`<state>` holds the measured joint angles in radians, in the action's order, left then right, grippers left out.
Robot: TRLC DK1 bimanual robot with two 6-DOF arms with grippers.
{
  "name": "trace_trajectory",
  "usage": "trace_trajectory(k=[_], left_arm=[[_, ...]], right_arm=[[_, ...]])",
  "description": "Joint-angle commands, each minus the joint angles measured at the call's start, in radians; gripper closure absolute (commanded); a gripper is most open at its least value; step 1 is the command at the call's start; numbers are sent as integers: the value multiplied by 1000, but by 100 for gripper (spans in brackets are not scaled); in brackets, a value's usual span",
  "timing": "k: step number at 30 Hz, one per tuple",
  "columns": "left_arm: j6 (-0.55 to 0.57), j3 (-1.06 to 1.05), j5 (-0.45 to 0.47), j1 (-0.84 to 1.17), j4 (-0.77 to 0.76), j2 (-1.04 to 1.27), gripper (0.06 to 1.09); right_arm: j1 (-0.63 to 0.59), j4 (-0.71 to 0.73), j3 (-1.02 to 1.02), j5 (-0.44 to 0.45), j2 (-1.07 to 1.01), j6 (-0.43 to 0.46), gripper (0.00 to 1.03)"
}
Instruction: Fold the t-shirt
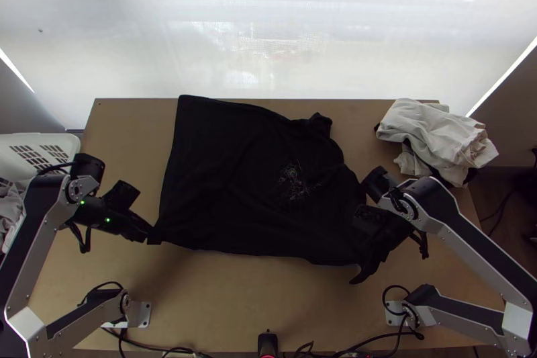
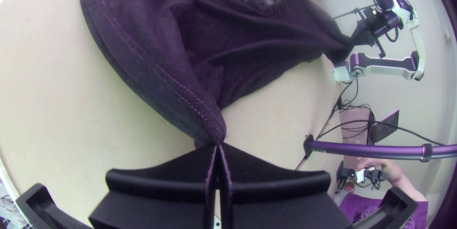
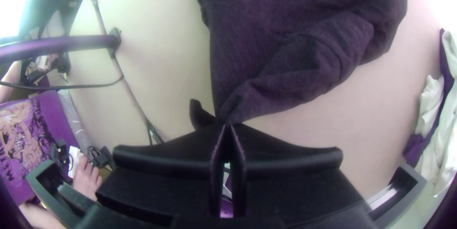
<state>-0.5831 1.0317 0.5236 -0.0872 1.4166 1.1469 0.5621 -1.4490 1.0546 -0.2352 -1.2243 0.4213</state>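
Note:
A black t-shirt (image 1: 235,170) lies mostly spread on the table, hem side toward the left, a pale print on its right half. At its near left corner my left gripper (image 1: 152,233) is shut on the cloth. My right gripper (image 1: 368,258) holds the near right part by the sleeve or shoulder. In the left wrist view, the stitched hem corner of the t-shirt (image 2: 157,74) runs into the closed left gripper (image 2: 218,147). In the right wrist view, bunched cloth of the t-shirt (image 3: 304,62) narrows into the shut right gripper (image 3: 229,128).
A heap of white and dark cloth (image 1: 436,136) lies at the table's back right. A white basket (image 1: 40,143) stands beyond the left edge. Cables (image 1: 161,350) run along the near edge of the table (image 1: 235,304).

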Motion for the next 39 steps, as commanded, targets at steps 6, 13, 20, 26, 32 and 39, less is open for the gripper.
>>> trace_trajectory(k=[6,13,20,26,32,39], left_arm=[[58,-280,-99,262,13,-184,105],[58,-251,-177,296,38,-161,105],[-47,-190,-330,204,53,-150,105],[-228,-196,-366,-6,56,-118,105],[-248,-292,-254,-54,-31,-105,105],[-86,-225,-108,14,-108,-90,54]], right_arm=[[113,-1,-203,2,9,48,100],[220,-10,-251,0,14,48,100],[200,-31,-186,0,-20,89,100],[203,-11,-223,0,-55,117,100],[191,118,-268,-4,-64,91,73],[71,131,-219,2,-67,74,4]])
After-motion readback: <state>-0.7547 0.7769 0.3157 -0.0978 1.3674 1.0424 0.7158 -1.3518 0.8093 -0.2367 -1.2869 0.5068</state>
